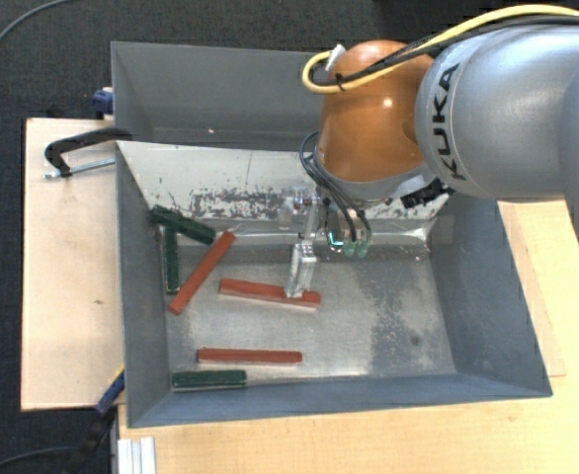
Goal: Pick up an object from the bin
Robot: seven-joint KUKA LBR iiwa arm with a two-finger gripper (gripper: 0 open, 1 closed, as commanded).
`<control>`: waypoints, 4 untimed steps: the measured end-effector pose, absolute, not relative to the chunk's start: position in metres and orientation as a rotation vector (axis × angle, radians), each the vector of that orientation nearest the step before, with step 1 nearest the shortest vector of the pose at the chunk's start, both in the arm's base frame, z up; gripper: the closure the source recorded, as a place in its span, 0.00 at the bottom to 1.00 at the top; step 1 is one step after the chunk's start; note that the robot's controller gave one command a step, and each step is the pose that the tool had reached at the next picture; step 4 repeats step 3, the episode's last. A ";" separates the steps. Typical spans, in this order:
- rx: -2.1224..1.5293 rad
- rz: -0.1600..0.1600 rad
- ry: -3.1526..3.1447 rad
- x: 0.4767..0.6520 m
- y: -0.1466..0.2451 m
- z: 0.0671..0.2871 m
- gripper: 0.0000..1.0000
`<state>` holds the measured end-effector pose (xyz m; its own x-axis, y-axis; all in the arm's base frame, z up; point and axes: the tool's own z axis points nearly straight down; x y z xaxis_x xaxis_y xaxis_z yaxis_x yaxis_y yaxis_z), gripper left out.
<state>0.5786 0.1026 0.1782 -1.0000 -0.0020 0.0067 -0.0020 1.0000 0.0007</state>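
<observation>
Looks like a robotics lab: KUKA-branded arm point(512, 107) over a grey metal bin point(210, 92), loose cables point(33, 13) trailing across dark floor point(240, 8).

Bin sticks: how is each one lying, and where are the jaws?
Middle red stick: flat, jaws down at its right end.
Slanted red stick: flat, untouched.
Front red stick: flat, untouched.
Front green stick: flat, by near wall.
Back-left green stick: flat, untouched.
Left green stick: flat, untouched.

1. Long, slim red bar point(265, 291), straight and unbroken.
2. Lying flat on the bin point(398, 314) floor, running roughly left to right, right end a little nearer.
3. Placed about mid-bin, right end just under the tool point(300, 276).
</observation>
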 end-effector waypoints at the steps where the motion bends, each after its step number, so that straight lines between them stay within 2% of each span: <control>1: 0.028 -0.001 -3.133 0.557 0.098 0.069 0.00; 2: 0.027 -0.003 -3.142 0.560 0.099 0.074 1.00; 3: -0.015 -0.006 -3.155 0.558 0.102 0.219 1.00; 4: -0.015 -0.006 -3.155 0.558 0.102 0.219 1.00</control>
